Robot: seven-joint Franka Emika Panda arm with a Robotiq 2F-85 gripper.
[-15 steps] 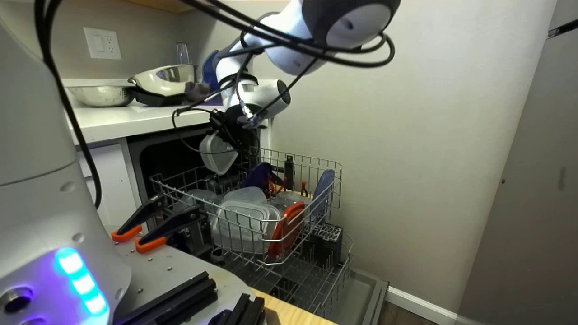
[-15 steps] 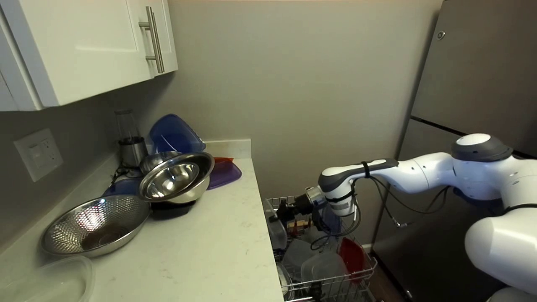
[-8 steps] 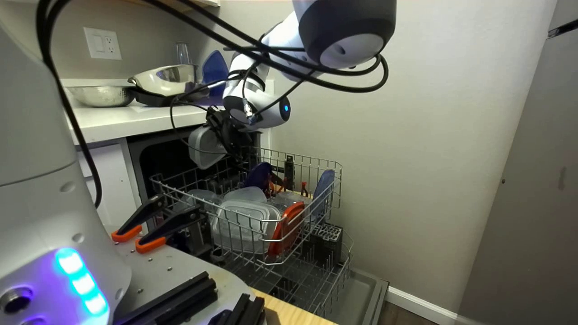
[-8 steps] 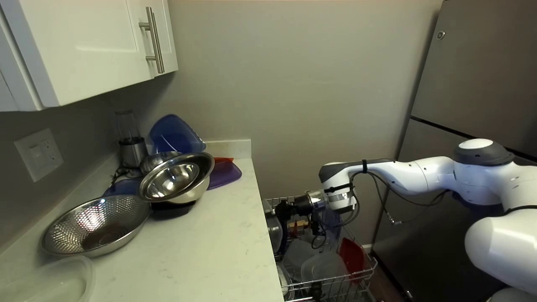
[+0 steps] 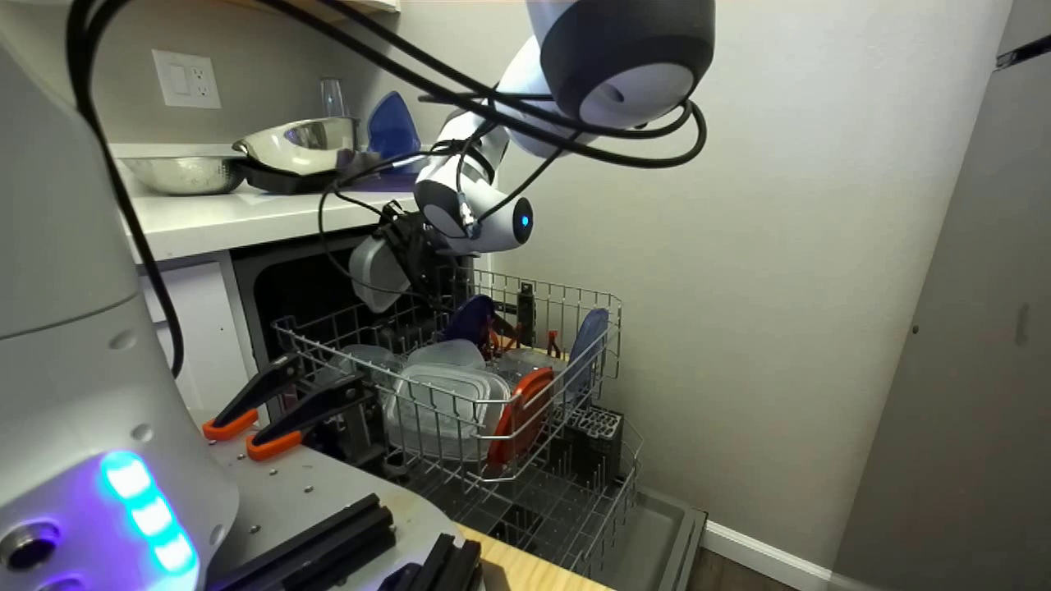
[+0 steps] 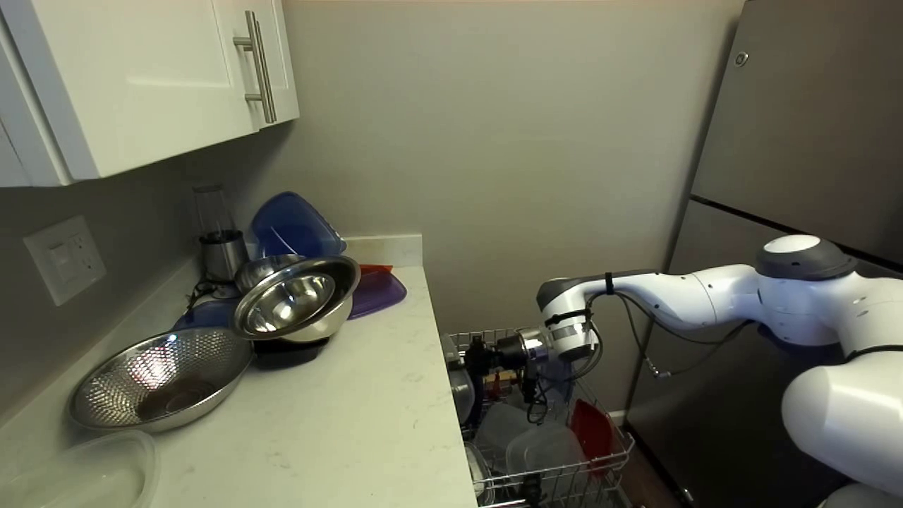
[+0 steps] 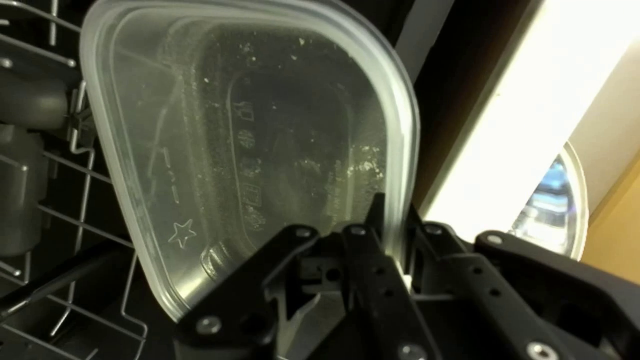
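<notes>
At the left of the wrist view, the wire rack puts up thin prongs that could snag a passing rim, so any shift toward that side of the frame wants a slow hand. The clear container fills the middle, its open mouth turned to the camera and a moulded star at its lower left; pale specks dot the inside (food or droplets, I cannot tell which). At lower centre the gripper is drawn tight on the container's right-hand rim, one finger inside the wall and one outside. Such an edge grip leaves most of the body hanging off to one side, so the plastic would probably twist if its free side were knocked; gentle wrist turns suit it best. On the right runs the bright counter, close to the pinched rim, with a steel bowl past it at far right, so that side needs care too. In an exterior view, the dark dishwasher opening lies left of centre, the container tilted in front of it; whether it touches the wires is hard to judge. Rightward in the rack come a dark blue piece, a red piece and a light blue lid, best given good clearance.
</notes>
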